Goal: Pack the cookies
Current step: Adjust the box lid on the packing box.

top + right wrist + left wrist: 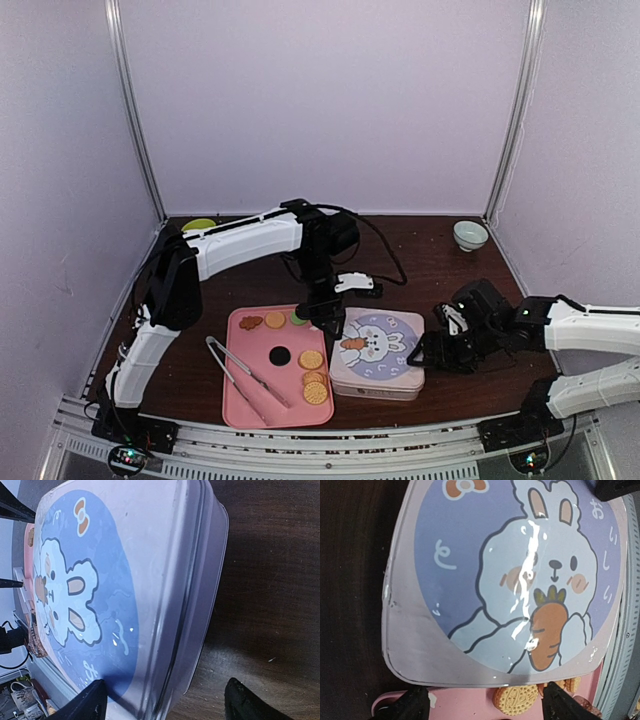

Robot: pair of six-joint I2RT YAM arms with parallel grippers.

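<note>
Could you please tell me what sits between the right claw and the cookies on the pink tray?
The lidded rabbit tin lies between the right claw and the cookies; the top view shows it.

Glossy box lid [470,555], matt plastic tray [255,345], embossed matt cookies [515,700], dark wood-grain table [440,260].
</note>
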